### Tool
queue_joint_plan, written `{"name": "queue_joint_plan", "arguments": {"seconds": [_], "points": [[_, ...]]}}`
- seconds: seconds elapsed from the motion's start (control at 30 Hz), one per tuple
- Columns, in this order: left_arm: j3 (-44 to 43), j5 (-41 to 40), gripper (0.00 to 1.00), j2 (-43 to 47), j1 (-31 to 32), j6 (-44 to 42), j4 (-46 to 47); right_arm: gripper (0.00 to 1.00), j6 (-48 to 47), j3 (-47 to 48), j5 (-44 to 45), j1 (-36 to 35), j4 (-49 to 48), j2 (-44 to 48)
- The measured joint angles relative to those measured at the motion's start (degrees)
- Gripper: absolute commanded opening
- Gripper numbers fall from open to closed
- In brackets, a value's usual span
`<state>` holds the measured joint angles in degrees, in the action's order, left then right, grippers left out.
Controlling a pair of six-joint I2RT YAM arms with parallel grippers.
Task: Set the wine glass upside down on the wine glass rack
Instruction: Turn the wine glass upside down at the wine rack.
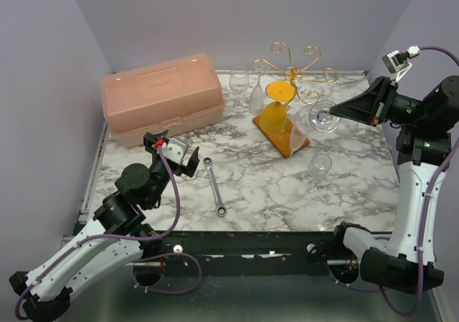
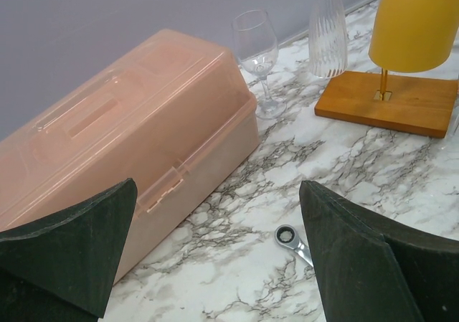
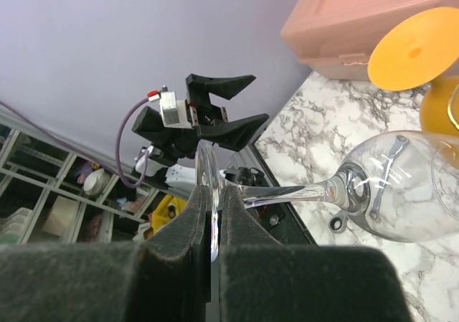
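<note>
Marbled tabletop (image 1: 287,193); right gripper (image 3: 215,206) pinches the clear wine glass (image 3: 401,193) by its disc foot (apparently), left gripper (image 2: 219,186) gapes wide.

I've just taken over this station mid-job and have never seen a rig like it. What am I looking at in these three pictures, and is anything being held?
These are two robot arms bolted at the near edge of a marble table. The wide picture looks down from above and behind them; the other two come from a camera on each wrist. The left gripper is open, near a pink box and a wrench. The right gripper is shut on the foot of a clear wine glass, next to the gold wine glass rack, where an orange glass is upside down. More clear glasses sit around it.
</note>
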<state>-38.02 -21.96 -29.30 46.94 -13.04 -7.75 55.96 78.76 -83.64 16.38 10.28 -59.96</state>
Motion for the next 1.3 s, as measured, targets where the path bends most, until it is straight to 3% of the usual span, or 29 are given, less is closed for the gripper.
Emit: {"name": "queue_joint_plan", "arguments": {"seconds": [0.53, 1.3], "points": [[0.3, 0.8, 0.99, 0.9, -0.1, 0.7, 0.0, 0.00, 0.0, 0.8, 0.1, 6.2, 0.2, -2.0], [0.5, 1.3, 0.99, 1.6, -0.1, 0.9, 0.3, 0.00, -2.5, 0.8, 1.4, 7.2, 5.0, -0.7]]}}
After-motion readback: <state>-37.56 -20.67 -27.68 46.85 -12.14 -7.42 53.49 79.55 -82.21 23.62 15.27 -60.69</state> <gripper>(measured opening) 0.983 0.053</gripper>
